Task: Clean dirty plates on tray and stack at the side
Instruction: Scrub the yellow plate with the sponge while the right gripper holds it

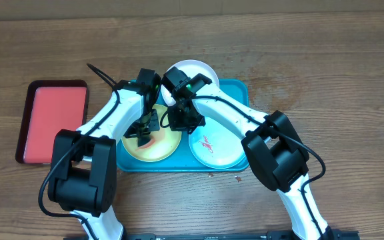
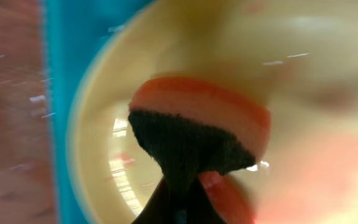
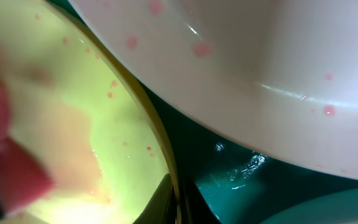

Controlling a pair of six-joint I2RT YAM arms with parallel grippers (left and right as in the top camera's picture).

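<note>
The teal tray (image 1: 235, 90) holds all three plates. The yellow-green plate (image 1: 153, 149) sits front left, the mint plate (image 1: 215, 147) with a red smear front right, and the white plate (image 1: 195, 69) at the back. My left gripper (image 1: 144, 130) is shut on an orange sponge with a dark scouring side (image 2: 197, 124), held onto the yellow-green plate (image 2: 98, 155). My right gripper (image 1: 179, 123) is shut on that plate's right rim (image 3: 166, 155), one finger inside and one outside (image 3: 178, 205). The white plate (image 3: 260, 43) with pink specks looms just above it.
A smaller red tray with a dark rim (image 1: 52, 120) lies on the wooden table left of the teal tray. The left arm reaches over the teal tray's left side, the right arm over its middle. Small red specks lie on the table by the tray's front edge (image 1: 235, 178).
</note>
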